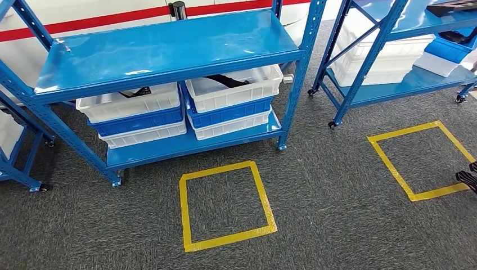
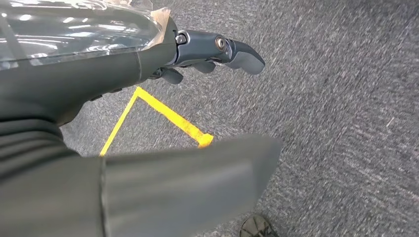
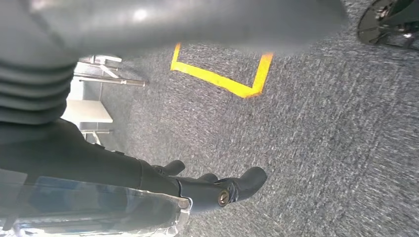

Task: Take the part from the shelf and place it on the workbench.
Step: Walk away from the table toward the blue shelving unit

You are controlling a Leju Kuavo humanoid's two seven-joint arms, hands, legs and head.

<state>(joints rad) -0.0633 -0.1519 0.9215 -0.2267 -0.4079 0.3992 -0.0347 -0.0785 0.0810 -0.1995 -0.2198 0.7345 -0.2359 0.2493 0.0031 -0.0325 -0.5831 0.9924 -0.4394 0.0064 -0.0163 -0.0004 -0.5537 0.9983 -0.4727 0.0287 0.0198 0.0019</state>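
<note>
A blue shelf (image 1: 169,48) stands ahead on grey carpet. On its lower deck sit stacked white and blue bins. A black part (image 1: 228,80) lies in the right top bin (image 1: 236,90), and another black part (image 1: 135,91) lies in the left top bin (image 1: 129,104). My left hand (image 2: 212,52) hangs over the carpet with its fingers stretched out and nothing in it. High over the carpet, my right hand (image 3: 217,185) is likewise empty, fingers loosely extended.
A yellow tape square (image 1: 225,205) marks the floor in front of the shelf, and a second square (image 1: 422,160) lies to the right. A second blue shelf (image 1: 405,84) with white bins stands at the back right. A dark shoe (image 1: 468,179) shows at the right edge.
</note>
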